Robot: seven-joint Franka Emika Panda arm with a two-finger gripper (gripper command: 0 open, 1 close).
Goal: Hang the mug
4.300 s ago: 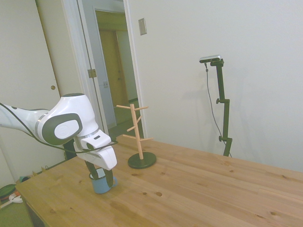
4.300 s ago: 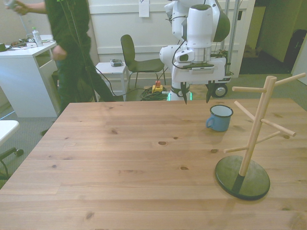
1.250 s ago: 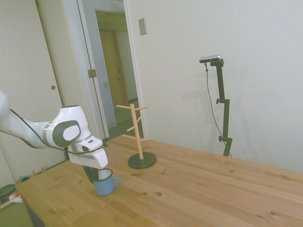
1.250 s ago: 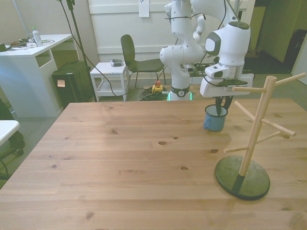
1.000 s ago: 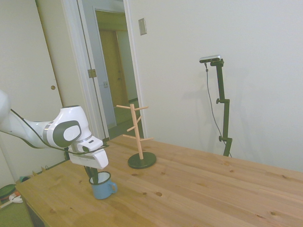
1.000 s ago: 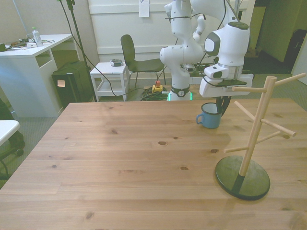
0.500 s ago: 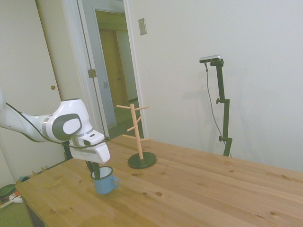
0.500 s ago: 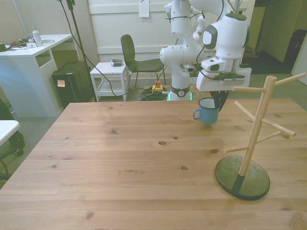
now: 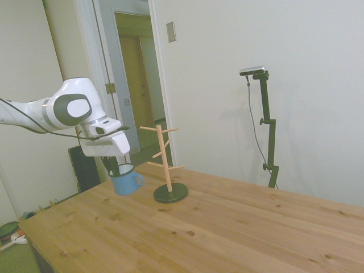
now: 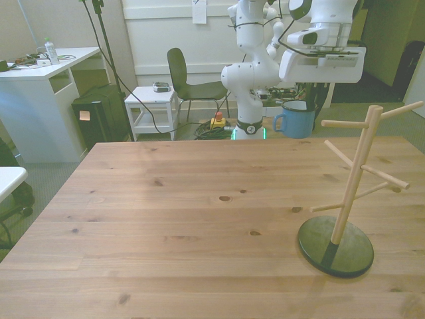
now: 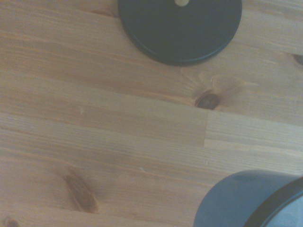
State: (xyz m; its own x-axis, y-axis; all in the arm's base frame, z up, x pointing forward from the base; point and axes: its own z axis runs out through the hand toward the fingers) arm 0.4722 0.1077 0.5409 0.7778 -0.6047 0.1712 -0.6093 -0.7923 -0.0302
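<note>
Hangs in the air, clear of the table (image 9: 239, 227): mug (image 9: 125, 182) pinched at its rim by the gripper (image 9: 115, 169), upright, handle sideways to the wooden mug tree (image 10: 350, 193), near its top pegs.

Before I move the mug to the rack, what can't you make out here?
- Pincer fingertips: both room views, inside the mug and under the wrist housing, so the exact grip on the rim is unclear.
- Mug handle: out of the wrist view, where only part of the mug wall shows, blurred.
- Rack: wrist view cuts off everything but its dark base; pegs unseen there.
</note>
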